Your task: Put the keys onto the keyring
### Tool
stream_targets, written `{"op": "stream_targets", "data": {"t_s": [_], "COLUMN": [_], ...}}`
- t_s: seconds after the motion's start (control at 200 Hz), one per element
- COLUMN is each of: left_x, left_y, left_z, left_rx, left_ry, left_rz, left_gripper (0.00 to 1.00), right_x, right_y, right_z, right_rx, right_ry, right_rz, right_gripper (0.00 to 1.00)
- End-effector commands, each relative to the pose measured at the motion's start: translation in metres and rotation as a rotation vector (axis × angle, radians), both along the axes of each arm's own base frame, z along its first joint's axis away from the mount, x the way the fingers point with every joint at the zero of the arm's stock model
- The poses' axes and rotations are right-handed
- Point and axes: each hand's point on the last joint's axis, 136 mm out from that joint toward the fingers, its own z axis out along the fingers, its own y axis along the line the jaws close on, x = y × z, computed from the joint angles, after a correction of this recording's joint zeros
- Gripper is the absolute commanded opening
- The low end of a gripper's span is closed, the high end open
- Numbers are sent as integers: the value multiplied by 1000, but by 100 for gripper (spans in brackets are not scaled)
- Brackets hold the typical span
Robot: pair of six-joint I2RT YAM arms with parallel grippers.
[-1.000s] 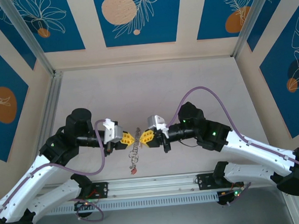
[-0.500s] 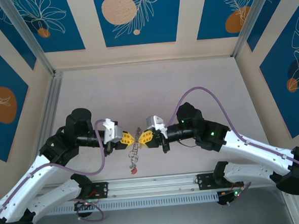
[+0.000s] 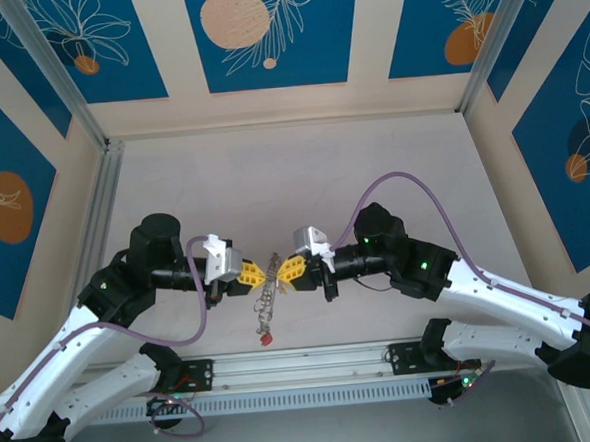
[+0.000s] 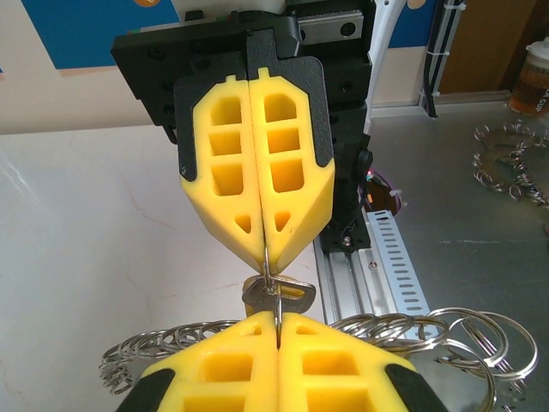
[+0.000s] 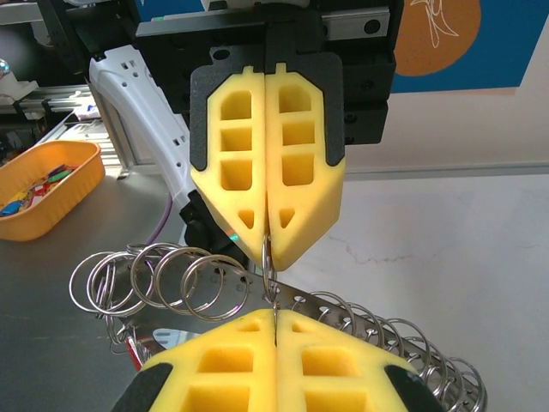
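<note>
Both shut, left hand (image 4: 279,321) and right hand (image 5: 274,314) are pinching the thin keyring (image 5: 268,260) from opposite sides; keys (image 3: 265,305) are dangling below the keyring. Best be gripping firmly, twisting slowly.

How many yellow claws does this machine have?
2: the left gripper and the right gripper meet tip to tip over mid-table, both shut on the keyring.

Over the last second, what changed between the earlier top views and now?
The right arm nudged slightly inward, then drew back a little to its right, carrying the right fingers with it. Nothing was taken hold of or let go. Unchanged: the left fingers and the right fingers stay shut on the thin metal ring between them, and the bunch of rings and keys hangs below.
</note>
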Motion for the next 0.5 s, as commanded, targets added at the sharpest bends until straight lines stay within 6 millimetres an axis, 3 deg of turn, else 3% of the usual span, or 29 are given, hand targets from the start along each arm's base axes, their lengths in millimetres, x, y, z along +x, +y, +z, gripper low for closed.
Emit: {"op": "stream_targets", "data": {"t_s": [0.0,0.495], "left_x": [-8,-6], "left_y": [-1,-1], "left_z": [10,10], "left_rx": [-40,-41], "left_ry": [-14,-17], "left_rz": [-42,-36], "left_gripper": [0,0], "right_x": [-1,-8], "right_y": [2,2], "right_z": [4,5], "right_rx": [25,26], "right_ry": [2,14], "right_rz": [15,49], "right_gripper": [0,0]}}
